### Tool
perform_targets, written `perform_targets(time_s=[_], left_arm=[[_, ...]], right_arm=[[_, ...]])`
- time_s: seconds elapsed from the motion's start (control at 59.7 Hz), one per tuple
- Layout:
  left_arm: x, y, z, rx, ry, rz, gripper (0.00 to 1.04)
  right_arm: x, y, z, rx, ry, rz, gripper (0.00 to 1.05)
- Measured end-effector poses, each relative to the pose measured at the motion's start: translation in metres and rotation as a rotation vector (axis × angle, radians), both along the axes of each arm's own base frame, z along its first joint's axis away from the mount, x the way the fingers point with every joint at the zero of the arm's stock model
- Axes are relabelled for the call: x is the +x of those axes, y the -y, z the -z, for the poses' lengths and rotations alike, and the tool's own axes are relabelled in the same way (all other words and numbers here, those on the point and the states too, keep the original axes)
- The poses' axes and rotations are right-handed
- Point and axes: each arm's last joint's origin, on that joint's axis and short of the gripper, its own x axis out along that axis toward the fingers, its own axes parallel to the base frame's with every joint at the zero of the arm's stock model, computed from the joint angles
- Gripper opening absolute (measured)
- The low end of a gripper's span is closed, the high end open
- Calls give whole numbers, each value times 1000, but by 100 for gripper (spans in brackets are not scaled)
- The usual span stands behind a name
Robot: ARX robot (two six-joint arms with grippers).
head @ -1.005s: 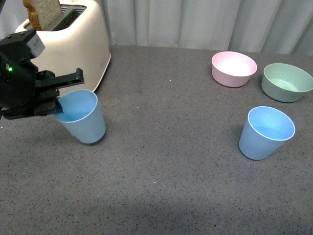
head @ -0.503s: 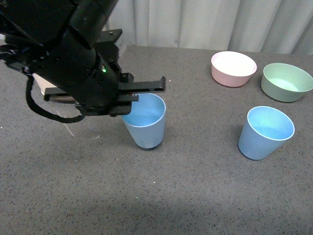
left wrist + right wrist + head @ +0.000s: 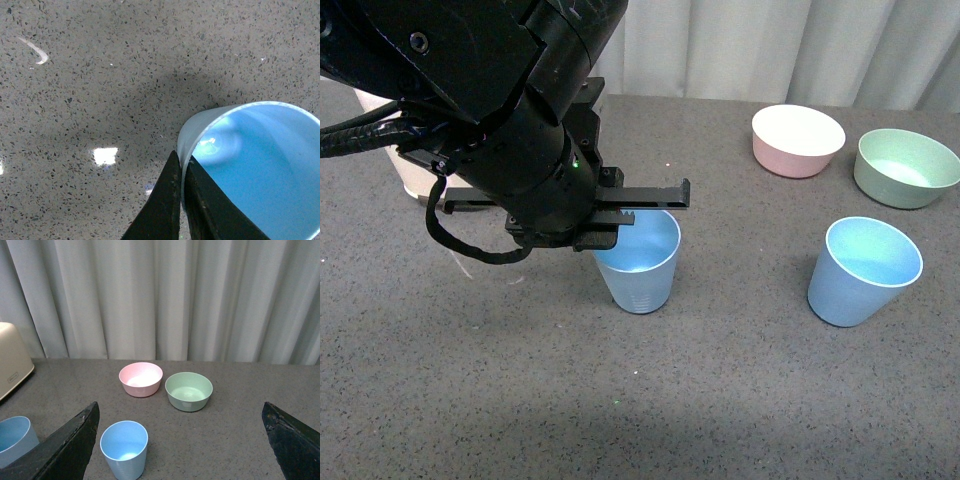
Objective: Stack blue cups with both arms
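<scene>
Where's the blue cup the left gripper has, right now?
Front view, centre-left of the table: the held blue cup stands upright, its rim pinched by the left gripper, well left of the other blue cup.

- Front view: from above the near edge of the bench (image 3: pixel 740 400), angled down toward its far edge and the curtain (image 3: pixel 770 45). The left arm (image 3: pixel 500 120) looms close.
- Left wrist view: very near, looking steeply down on the bench and into the held blue cup (image 3: pixel 260 170).
- Right wrist view: raised and well back, facing the curtain. It shares the free blue cup (image 3: pixel 124 447), pink bowl (image 3: pixel 141 379) and green bowl (image 3: pixel 189 391) with the front view.
</scene>
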Motion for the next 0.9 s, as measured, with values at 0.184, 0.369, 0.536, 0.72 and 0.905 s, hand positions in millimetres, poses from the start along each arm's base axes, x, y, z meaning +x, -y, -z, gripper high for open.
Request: perform_targets(time_s=[0.184,0.369,0.536,0.72,0.905], left_arm=[[0,0,0,-10,1,-4,16],[-1,0,-8,-33,7,-21,45],[-4,0,-29,-84,36,-20,70],[-8,-1,-46,-100,84,-19,96],[-19,-16,-24,78,519,-97,81]], right_arm=[[0,0,0,0,0,0,95],[0,0,0,0,0,0,95],[0,0,0,0,0,0,95],[0,0,0,0,0,0,95],[0,0,0,0,0,-1,95]])
